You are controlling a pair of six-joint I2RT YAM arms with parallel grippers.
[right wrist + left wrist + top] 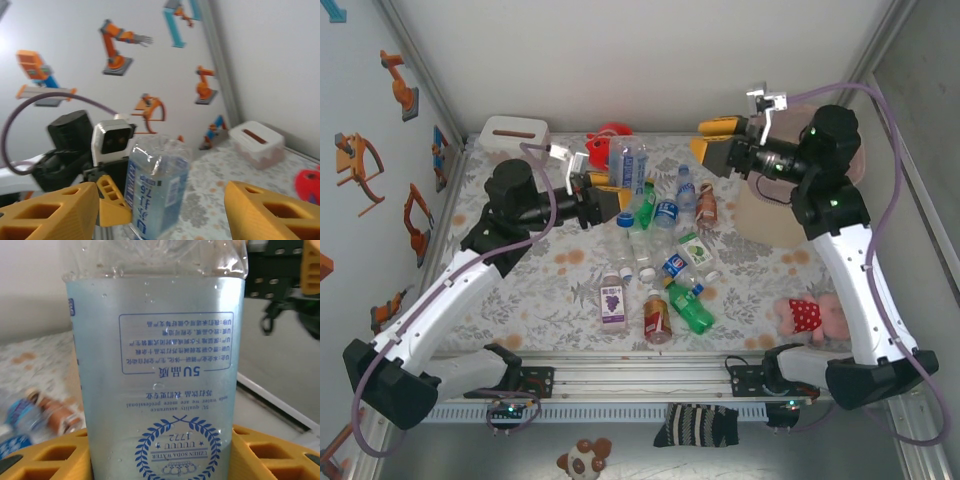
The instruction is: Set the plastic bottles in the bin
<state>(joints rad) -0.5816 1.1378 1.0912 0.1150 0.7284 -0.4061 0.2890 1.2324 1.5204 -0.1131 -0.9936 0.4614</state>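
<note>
My left gripper (610, 178) is shut on a clear bottle with a blue label (628, 165), held upside down above the back of the table. In the left wrist view the bottle (160, 365) stands between the yellow fingers (45, 457). My right gripper (713, 142) hangs open in the air to the right of it, pointing at it. Its fingers (55, 210) stand wide apart, clear of the bottle (157, 190). Several more plastic bottles (665, 250) lie in a pile mid-table. The pale pink bin (775, 215) stands at the right, partly hidden by my right arm.
A white tissue box (513, 133) sits at the back left corner, with a red toy (612, 135) to its right. A pink and red plush (810, 315) lies at the front right. A striped sock (695, 425) lies below the table's front rail.
</note>
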